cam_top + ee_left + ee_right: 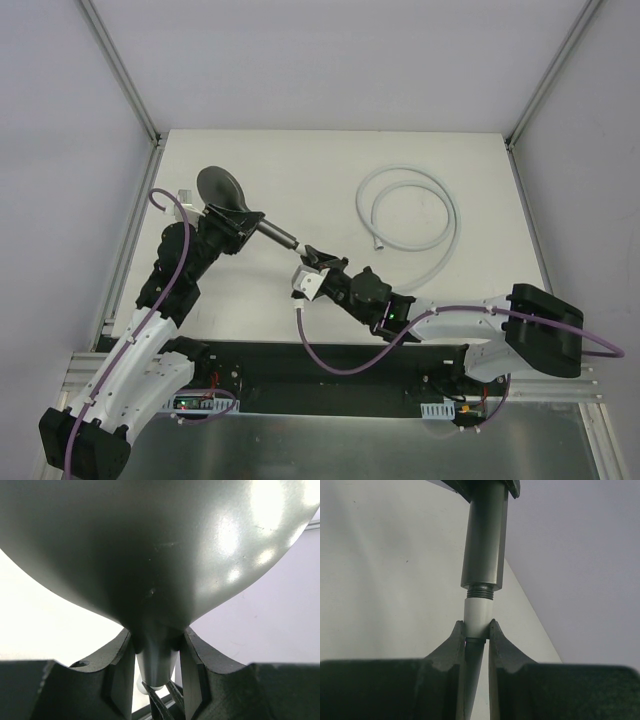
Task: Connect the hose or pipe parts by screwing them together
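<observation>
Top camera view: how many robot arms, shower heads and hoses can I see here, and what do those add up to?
robot arms: 2 (left arm, right arm)
shower head: 1
hose: 1
total: 4

We find the shower head (222,186) at the table's (300,165) left, its handle (272,233) running right and toward the near edge, touching end to end with the end fitting (479,617). The hose (400,170) lies coiled on the table, behind and right of that joint.
</observation>
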`<state>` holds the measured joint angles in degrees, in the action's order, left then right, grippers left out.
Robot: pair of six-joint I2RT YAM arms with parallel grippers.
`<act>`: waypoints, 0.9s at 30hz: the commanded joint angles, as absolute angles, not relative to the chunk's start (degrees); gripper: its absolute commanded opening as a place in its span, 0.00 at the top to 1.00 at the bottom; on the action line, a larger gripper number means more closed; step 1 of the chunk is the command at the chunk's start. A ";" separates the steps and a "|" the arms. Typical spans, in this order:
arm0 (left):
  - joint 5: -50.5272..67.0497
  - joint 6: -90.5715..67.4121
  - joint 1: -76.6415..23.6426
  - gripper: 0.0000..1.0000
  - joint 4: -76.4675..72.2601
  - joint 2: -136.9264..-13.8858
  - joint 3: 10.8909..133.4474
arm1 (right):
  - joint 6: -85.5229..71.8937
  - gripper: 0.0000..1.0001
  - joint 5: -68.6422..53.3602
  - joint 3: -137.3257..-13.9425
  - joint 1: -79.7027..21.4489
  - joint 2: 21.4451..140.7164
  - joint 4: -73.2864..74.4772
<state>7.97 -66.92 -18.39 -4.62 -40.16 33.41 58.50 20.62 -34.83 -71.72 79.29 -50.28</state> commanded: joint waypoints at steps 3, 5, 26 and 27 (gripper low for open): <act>10.63 -67.24 -19.77 1.00 -6.77 -39.55 35.25 | 57.31 0.99 20.65 -39.20 -71.98 80.24 -55.46; 11.25 -67.32 -20.13 1.00 -6.77 -39.81 34.98 | 56.61 0.99 21.09 -40.08 -71.81 80.68 -55.11; 26.98 -61.17 -20.48 1.00 -6.85 -44.21 35.86 | 49.31 0.99 16.00 -37.44 -68.56 78.05 -56.60; 27.07 -61.00 -20.57 1.00 -6.86 -44.12 35.86 | 48.87 0.99 15.91 -37.27 -68.47 77.87 -57.12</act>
<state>11.73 -62.48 -18.31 -6.61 -44.53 33.85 51.03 20.10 -35.62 -69.14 80.62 -47.29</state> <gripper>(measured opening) 0.322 0.159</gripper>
